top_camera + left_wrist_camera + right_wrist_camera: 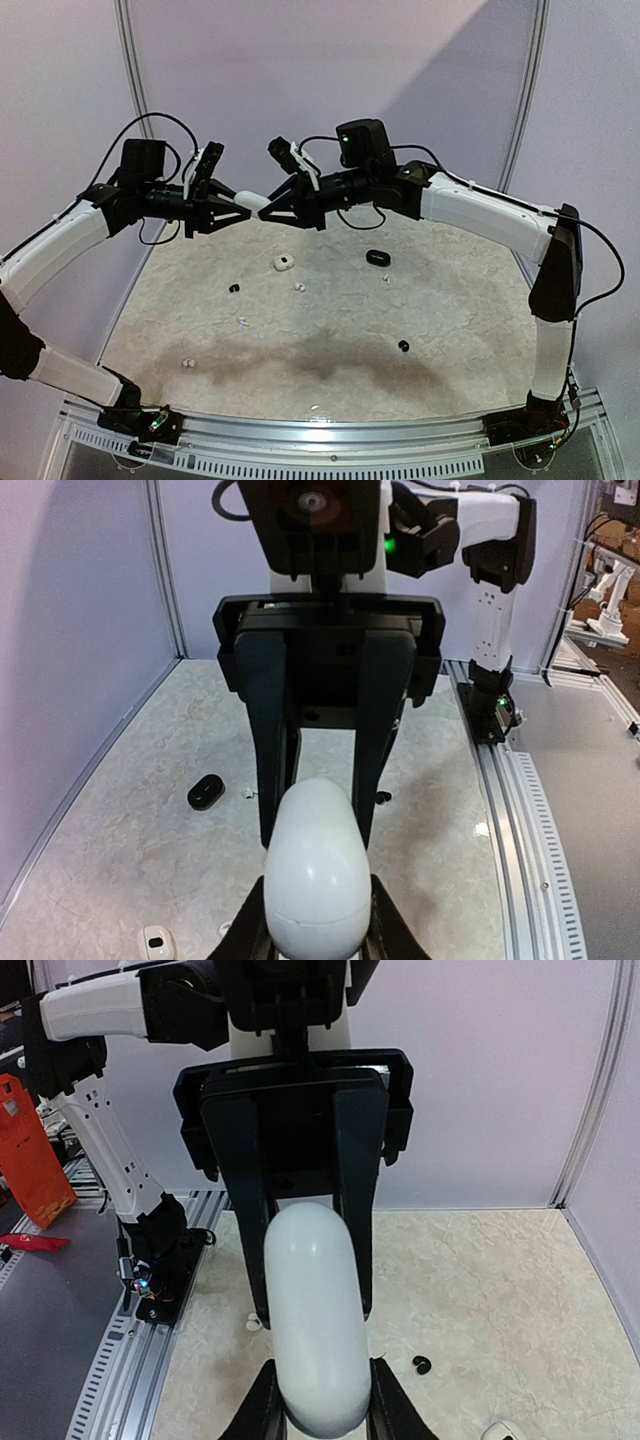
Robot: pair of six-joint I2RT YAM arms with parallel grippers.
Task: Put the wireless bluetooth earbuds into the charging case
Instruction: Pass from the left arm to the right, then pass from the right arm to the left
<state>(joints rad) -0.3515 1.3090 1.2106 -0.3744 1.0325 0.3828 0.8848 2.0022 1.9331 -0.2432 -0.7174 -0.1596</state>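
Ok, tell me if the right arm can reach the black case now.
Probably not yet: the right claw is closed around the white case, shared with the left claw. The black case lies unobstructed below.

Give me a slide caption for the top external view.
In mid-air, the left gripper and right gripper both clamp one white case, earbuds scattered on the table below.

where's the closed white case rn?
Top view: the white case is in mid-air at centre back, gripped end to end between the left gripper and right gripper, above the table.
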